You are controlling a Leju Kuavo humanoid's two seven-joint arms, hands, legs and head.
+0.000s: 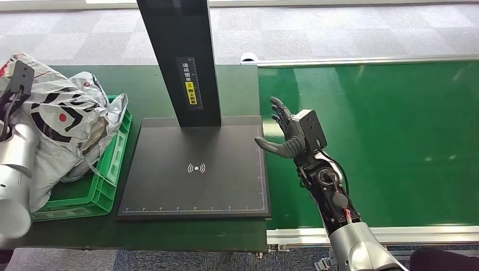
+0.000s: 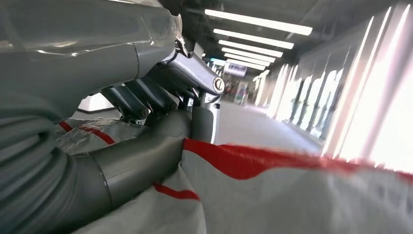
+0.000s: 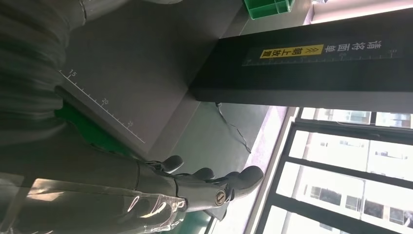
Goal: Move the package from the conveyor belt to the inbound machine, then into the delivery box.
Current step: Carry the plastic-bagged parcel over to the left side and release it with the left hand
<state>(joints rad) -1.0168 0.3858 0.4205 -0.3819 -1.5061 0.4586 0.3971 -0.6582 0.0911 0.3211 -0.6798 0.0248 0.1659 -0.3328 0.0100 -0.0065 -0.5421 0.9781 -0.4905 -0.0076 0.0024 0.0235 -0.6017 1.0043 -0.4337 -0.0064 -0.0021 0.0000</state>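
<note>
The inbound machine [image 1: 195,169] sits at the right end of the table [image 1: 152,84], its upright post [image 1: 181,56] rising from the plate's far edge. The delivery box [image 1: 110,169] stands just beside the plate's left edge, at the table's left end, with the package [image 1: 62,124] in it, heaped above its rim. The conveyor belt [image 1: 395,135] adjoins the table's right edge. The right hand [image 1: 288,132] hangs over the belt's left edge, beside the plate's right edge.

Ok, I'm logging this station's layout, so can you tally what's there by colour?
Green: 2, the conveyor belt and the delivery box.
Black: 1, the inbound machine.
White with black and red print: 1, the package.
Total: 4
</note>
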